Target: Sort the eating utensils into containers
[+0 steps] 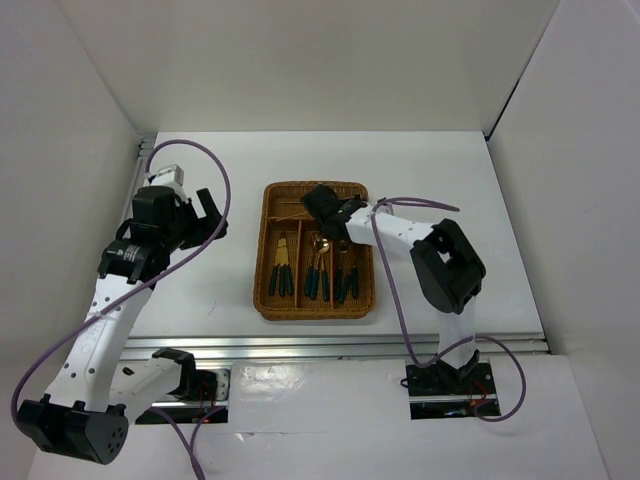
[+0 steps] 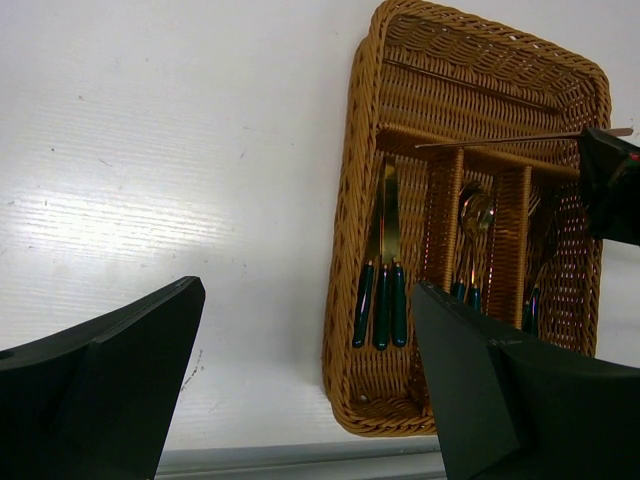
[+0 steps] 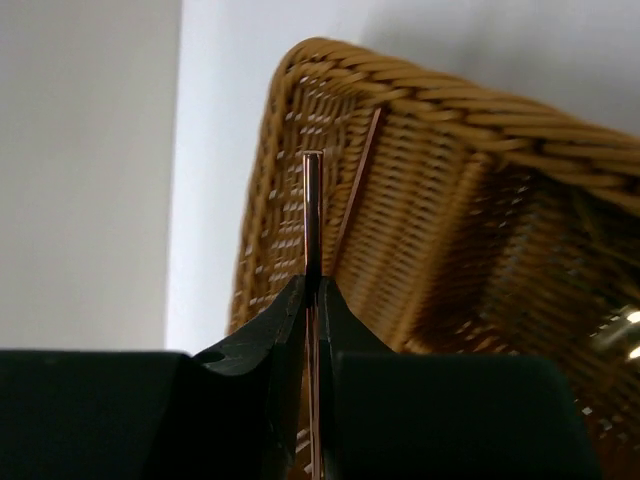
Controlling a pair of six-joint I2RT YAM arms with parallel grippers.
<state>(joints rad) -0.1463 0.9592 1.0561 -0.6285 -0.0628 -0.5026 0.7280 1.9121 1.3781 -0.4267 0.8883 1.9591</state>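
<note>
Here the right gripper (image 3: 312, 290) pinches a thin, straight chopstick (image 3: 313, 200) over the woven wicker tray (image 3: 450, 102) (a second chopstick (image 2: 470, 85) lies inside). The left gripper (image 2: 305, 292) gapes wide, left of the rim.

The left arm (image 1: 100, 320) and right arm (image 1: 400, 232) are built of white links joined by black housings; a purple cable (image 1: 226, 185) is looped along each.

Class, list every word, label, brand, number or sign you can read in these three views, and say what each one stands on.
None: no text can be read in any view. The tray, the cutlery, the chopstick in the right pincer and the table show no writing, label, number or sign.
</note>
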